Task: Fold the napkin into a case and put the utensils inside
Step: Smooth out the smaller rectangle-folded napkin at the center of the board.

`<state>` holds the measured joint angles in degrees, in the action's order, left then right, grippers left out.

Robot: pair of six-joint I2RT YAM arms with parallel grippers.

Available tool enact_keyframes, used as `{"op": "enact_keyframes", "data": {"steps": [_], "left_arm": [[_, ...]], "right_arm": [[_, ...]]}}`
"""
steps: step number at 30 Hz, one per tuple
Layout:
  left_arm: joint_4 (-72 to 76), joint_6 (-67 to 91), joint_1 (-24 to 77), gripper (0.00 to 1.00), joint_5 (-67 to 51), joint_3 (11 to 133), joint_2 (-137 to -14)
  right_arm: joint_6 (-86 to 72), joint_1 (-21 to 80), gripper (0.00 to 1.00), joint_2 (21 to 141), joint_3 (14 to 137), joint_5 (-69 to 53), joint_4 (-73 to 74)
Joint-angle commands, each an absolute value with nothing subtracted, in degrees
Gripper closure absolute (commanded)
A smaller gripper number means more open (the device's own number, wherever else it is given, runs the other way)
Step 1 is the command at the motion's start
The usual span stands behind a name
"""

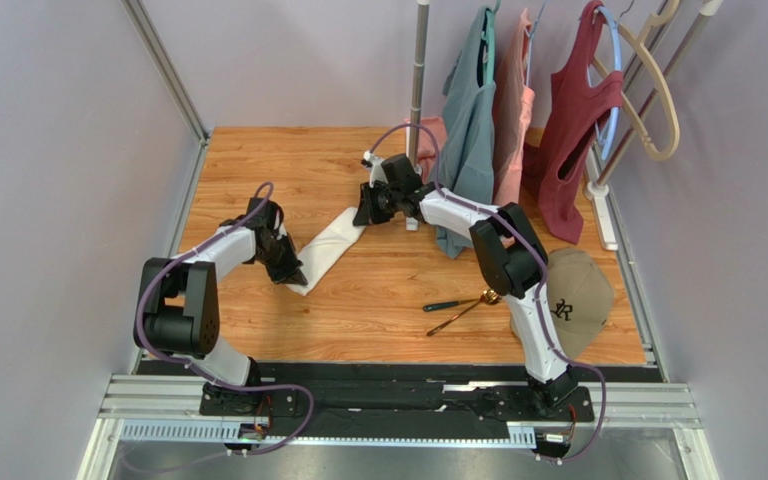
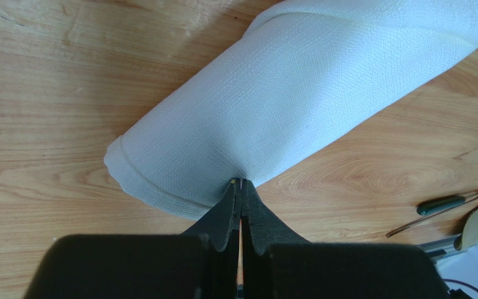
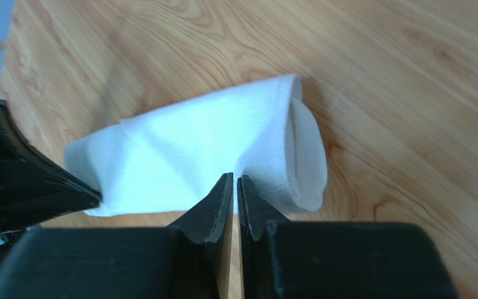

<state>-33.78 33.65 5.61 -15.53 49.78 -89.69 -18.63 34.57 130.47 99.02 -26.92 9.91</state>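
While napkin lies diagonal: left fingers clenched on near end, right fingers pinching far end.
Utensils: rightward, nearer right arm.

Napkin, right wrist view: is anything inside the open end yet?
The open end of the napkin shows only white cloth, no cutlery. The utensils lie on the table, outside it. Deeper in, the folded layers hide the interior.

Tan cap, hanging clothes, wooden table

Wooden table bears napkin, utensils, cap.
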Motion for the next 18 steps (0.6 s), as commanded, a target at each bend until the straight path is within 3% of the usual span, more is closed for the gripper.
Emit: {"op": "enact_keyframes", "data": {"steps": [1,10,18], "left_arm": [[-32.34,33.40,5.62,1.00,-14.15,50.27,-88.95],[-39.28,31.12,4.84,0.97,-14.33,57.04,-83.32],[-40.43,28.83,1.58,0.99,-11.78,59.06,-91.22]], "right_arm": [[-16.09,34.37,0.90,131.22,97.12,-24.26,8.18],[-14.50,34.10,0.91,130.96,100.46,-23.12,11.25],[-16.61,35.24,0.90,126.21,99.23,-23.12,10.28]]}}
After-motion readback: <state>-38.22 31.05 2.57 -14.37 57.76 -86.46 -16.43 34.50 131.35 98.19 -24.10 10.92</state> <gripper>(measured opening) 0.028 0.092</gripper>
